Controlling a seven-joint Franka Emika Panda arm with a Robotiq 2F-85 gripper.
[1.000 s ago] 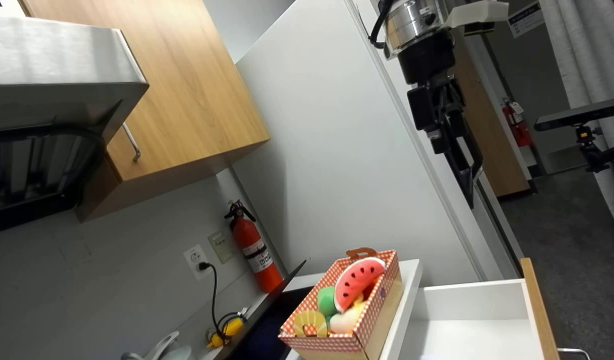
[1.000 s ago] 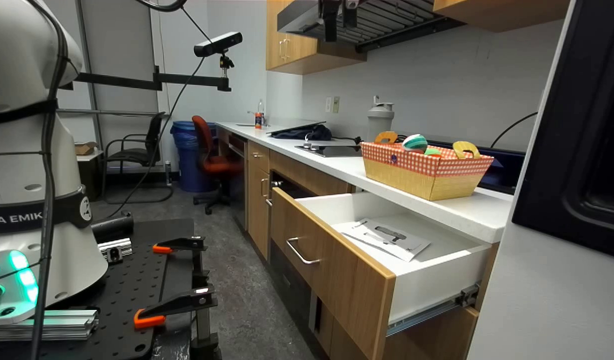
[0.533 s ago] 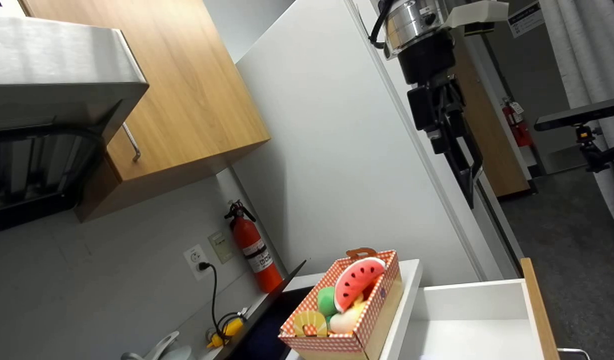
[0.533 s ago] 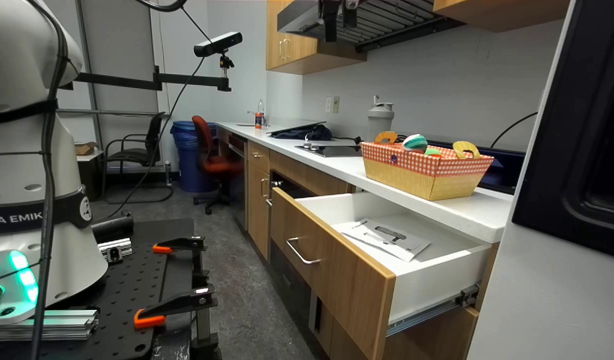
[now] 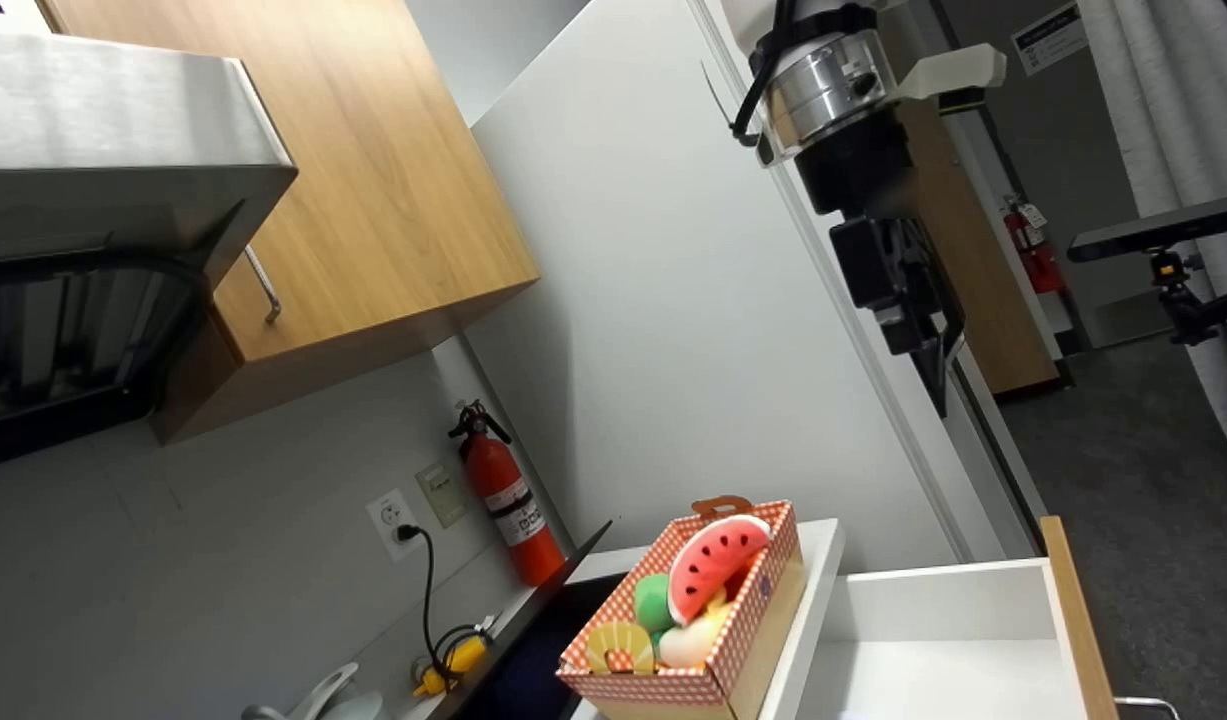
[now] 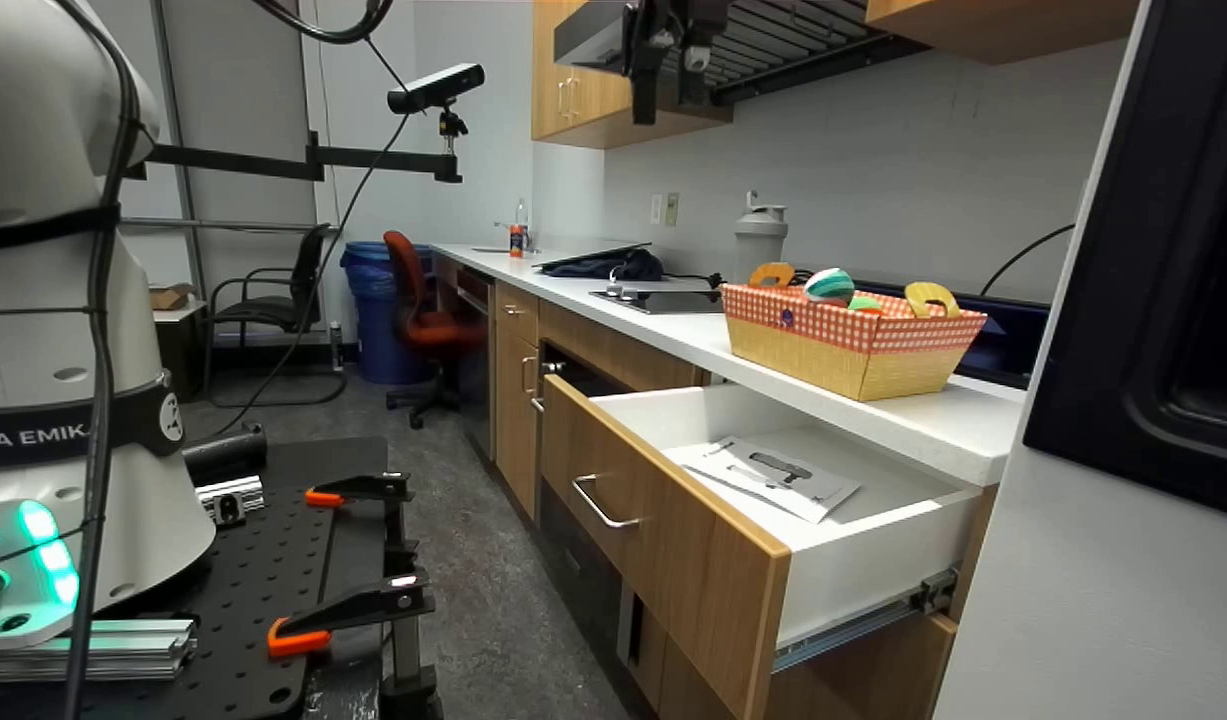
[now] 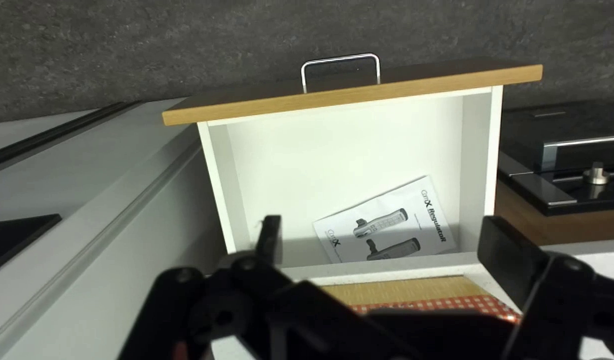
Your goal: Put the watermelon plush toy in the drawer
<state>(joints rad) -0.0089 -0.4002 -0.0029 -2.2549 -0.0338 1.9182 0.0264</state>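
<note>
The watermelon plush toy [image 5: 713, 565], a red slice with dark seed dots and a pale edge, leans on top of other toys in a red-checked basket [image 5: 755, 635]. In an exterior view only a teal-and-white striped shape [image 6: 830, 286] shows above the basket rim; I cannot tell if it is the toy's rind. The toy does not show in the wrist view. The white drawer [image 5: 943, 573] is pulled out beside the basket; it also shows in the wrist view [image 7: 342, 150]. My gripper [image 7: 384, 237] is open and empty, high above the basket and drawer [image 5: 941, 395].
The basket stands on the white counter [image 6: 973, 425] edge above the drawer. A printed booklet [image 7: 387, 225] lies in the drawer. A tall white panel [image 5: 673, 300] rises close by. A range hood [image 6: 593, 45] hangs above. A grey bottle [image 6: 761, 235] stands behind the basket.
The wrist and gripper body have moved lower in both exterior views, and the gripper's angle has changed a little. The toy, basket and drawer have not moved.
</note>
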